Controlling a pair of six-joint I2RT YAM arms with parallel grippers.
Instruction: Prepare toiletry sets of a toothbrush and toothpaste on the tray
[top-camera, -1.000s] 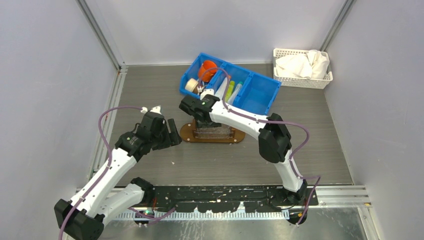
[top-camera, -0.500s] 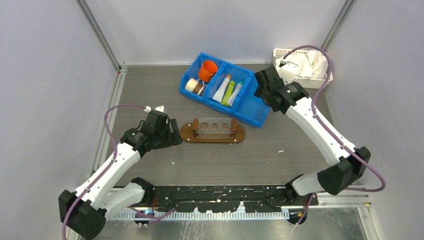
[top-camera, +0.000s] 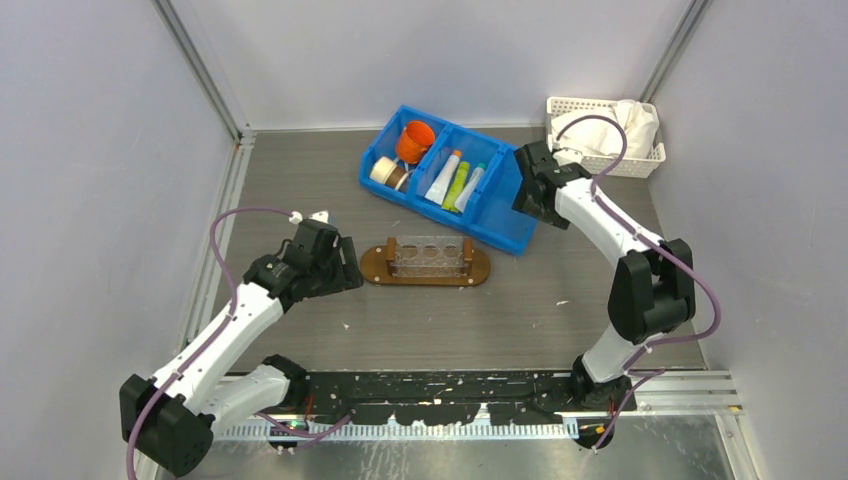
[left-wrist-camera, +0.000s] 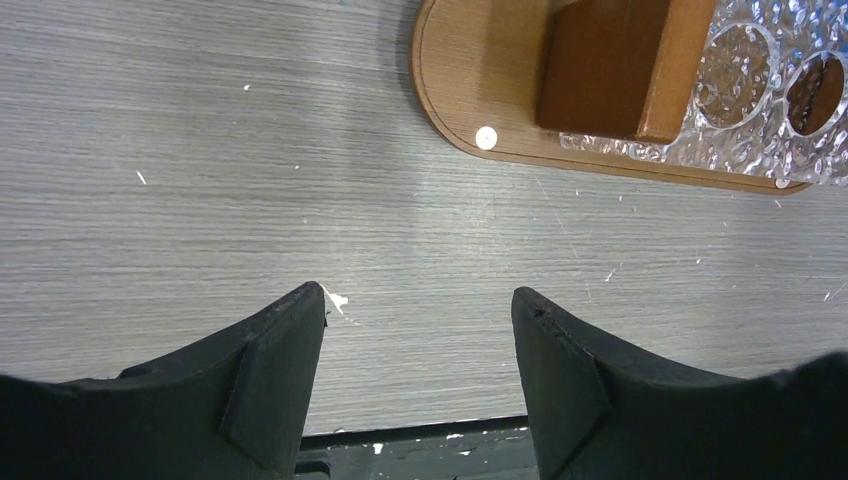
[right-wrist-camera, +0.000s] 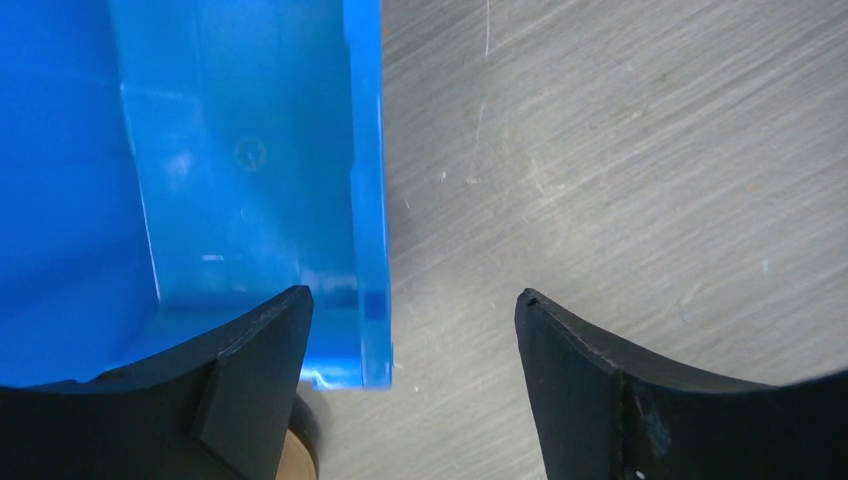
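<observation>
**Step in hand.** Pick-up stage, with nothing loaded yet. The tray (top-camera: 481, 271) lies at mid-tabletop (top-camera: 300, 180) carrying only its clear holed rack (top-camera: 428, 256). No tube or brush is on it. The three toothpaste tubes (top-camera: 457, 181) lie side by side in the middle compartment of the blue bin (top-camera: 500, 231), well apart from the tray. No toothbrush can be made out in any view.

**Right hand** (top-camera: 524, 196). Positioned at the bin's right end. In the wrist view its jaws stand wide apart and straddle the bin's end wall (right-wrist-camera: 366, 200), one finger (right-wrist-camera: 250, 370) over the compartment floor and the other over bare tabletop. It holds nothing, and contact with the wall cannot be confirmed.

**Left hand** (top-camera: 348, 268). Positioned just beside the tray's left end, low over the tabletop. Its jaws are spread wide and empty, and nothing lies between them except wood grain.

**Next move, as judged.** The right hand needs to close on the bin's right end wall. It should then turn the bin straight without disturbing the tubes. The left hand is placed to steady the tray or receive an item.
</observation>
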